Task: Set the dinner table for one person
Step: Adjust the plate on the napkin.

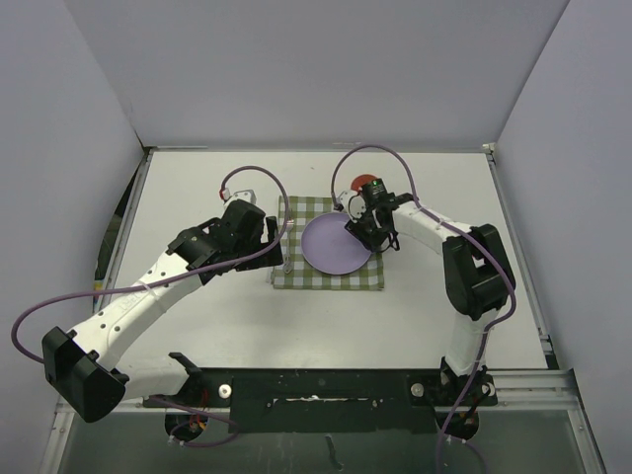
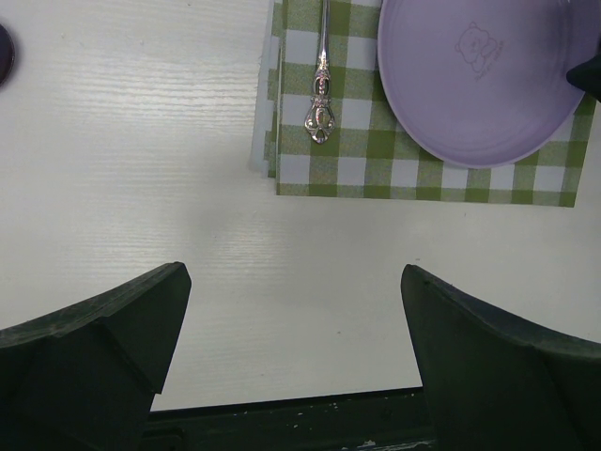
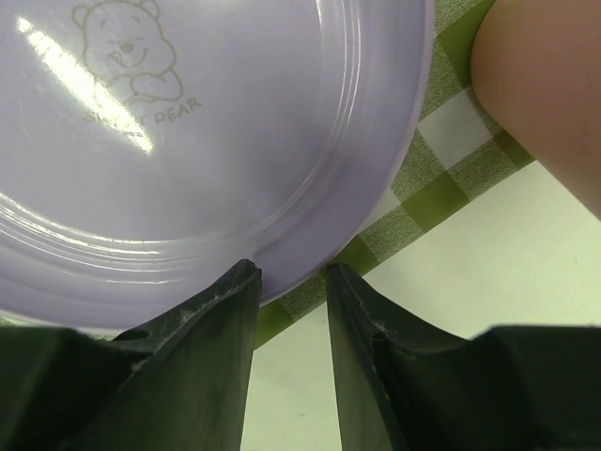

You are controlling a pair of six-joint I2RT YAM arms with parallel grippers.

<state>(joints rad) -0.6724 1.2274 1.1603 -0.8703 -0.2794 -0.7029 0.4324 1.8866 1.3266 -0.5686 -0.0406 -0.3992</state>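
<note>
the dinner table (image 1: 395, 326) fills the middle of the top view, a broad white slab with thin metal edging. a little above its centre lies a green-and-white checked cloth (image 1: 316, 279), and a lilac plate (image 1: 334, 247) sits flat on the cloth's right half.

the right pincer (image 1: 367, 235) is at the plate's right rim, over the upper right part of the cloth. in its wrist view the two dark fingers (image 3: 207, 357) stand partly apart with a narrow gap. the plate's rim and a strip of cloth show through that gap, and nothing is clamped between them. whether the left fingertip touches the rim cannot be told. bare table shows at the lower right of that view, beside the fingers.

the left pincer (image 2: 293, 282) is at the cloth's left edge in the top view, above the table. in its wrist view the fingers are spread wide at the lower corners, holding nothing, and white tabletop fills the space between them. higher in that frame a silver utensil (image 2: 321, 103) lies on the cloth's left strip, beside the plate and apart from it.
</note>
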